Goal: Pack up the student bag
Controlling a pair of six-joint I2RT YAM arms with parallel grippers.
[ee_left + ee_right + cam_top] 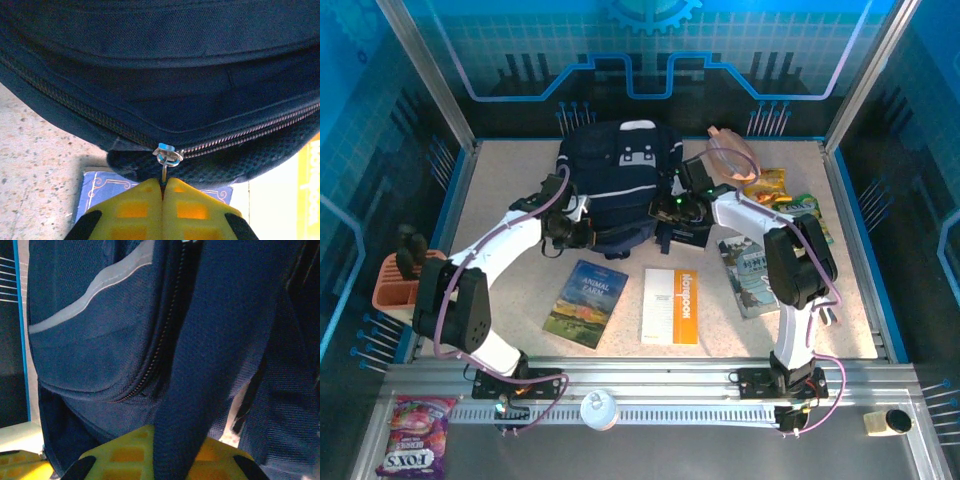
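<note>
The student bag (620, 170), dark navy with grey-white trim, lies at the back middle of the table. My left gripper (582, 232) is at the bag's near left edge. In the left wrist view its yellow fingers (135, 210) are pressed together on the metal zip pull (167, 156) of the bag (160, 65), and the zip (90, 112) beside it looks closed. My right gripper (665, 208) is at the bag's near right side. In the right wrist view it (165, 440) is shut on a navy strap (215, 365) that runs up between its fingers.
An Animal Farm book (586, 302) and a white-and-orange booklet (671, 306) lie in front of the bag, with another book (752, 272) to the right. Snack packets (770, 187) and a clear pink pouch (732, 152) sit at the back right. An orange holder (398, 283) stands at the left edge.
</note>
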